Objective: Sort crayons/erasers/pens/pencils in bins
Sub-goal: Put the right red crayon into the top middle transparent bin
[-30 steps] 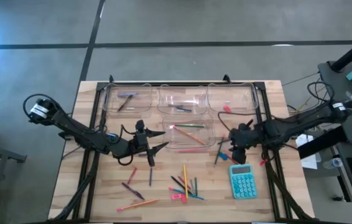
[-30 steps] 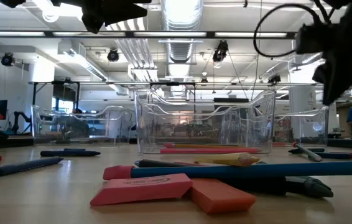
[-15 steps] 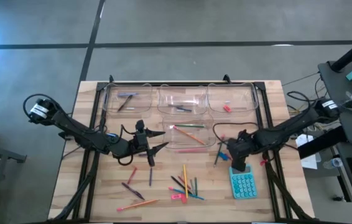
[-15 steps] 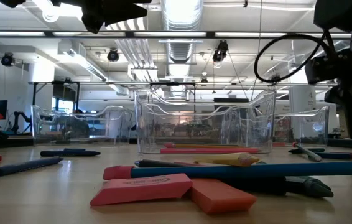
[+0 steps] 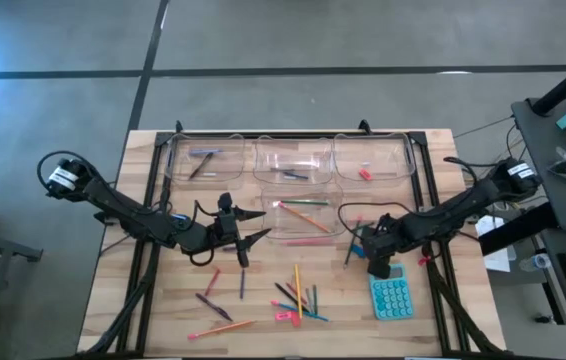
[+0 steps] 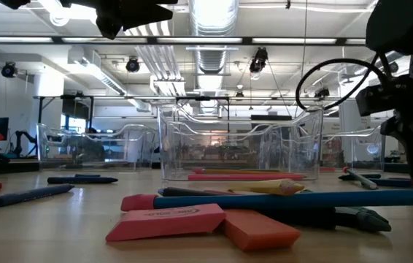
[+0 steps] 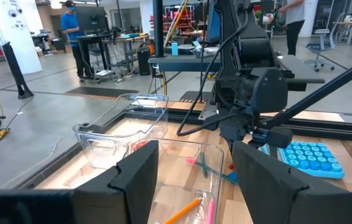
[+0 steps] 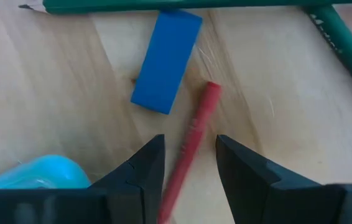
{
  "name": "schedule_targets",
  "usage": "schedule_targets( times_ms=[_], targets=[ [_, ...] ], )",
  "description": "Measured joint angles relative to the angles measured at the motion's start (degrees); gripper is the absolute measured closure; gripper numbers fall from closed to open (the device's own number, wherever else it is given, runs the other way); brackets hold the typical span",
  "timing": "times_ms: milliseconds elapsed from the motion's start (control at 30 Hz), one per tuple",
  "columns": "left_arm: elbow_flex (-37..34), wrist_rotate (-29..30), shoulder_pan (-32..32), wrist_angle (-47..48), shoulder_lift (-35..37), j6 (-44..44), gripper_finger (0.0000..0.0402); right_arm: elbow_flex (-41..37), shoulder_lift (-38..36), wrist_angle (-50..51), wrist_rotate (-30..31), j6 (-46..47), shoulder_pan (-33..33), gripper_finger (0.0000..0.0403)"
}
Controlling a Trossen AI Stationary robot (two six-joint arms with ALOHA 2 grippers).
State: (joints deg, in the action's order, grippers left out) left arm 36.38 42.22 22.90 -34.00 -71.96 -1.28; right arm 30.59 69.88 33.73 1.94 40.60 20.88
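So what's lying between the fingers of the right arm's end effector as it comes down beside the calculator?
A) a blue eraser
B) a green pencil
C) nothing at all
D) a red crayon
D: in the right wrist view a red crayon runs into the gap between the open fingers of the right end effector; the blue eraser lies just beyond.

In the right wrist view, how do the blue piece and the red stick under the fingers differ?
The blue eraser is a short, broad block; the red crayon is a long, thin stick. The eraser lies clear beyond the right gripper, while the crayon runs in between its open fingers. Both lie flat on the wooden table, tilted much the same way, close together.
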Motion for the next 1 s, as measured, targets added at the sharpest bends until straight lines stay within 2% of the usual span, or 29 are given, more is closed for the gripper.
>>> schedule_targets(
  times_ms=[267,800,1000],
  targets=[
    [0.0,0.0,0.0,0.0,0.0,0.0,0.0210,-1.9,-0.4,-0.4,0.2,0.0,-0.2,0.0273],
    [0.0,0.0,0.0,0.0,0.0,0.0,0.0210,-6.4,-1.1,0.9,-0.5,0.3,-0.2,0.0367],
    [0.0,0.0,0.0,0.0,0.0,0.0,0.0210,-6.6,-5.0,3.2,-0.4,1.0,-0.2,0.0378]
  ],
)
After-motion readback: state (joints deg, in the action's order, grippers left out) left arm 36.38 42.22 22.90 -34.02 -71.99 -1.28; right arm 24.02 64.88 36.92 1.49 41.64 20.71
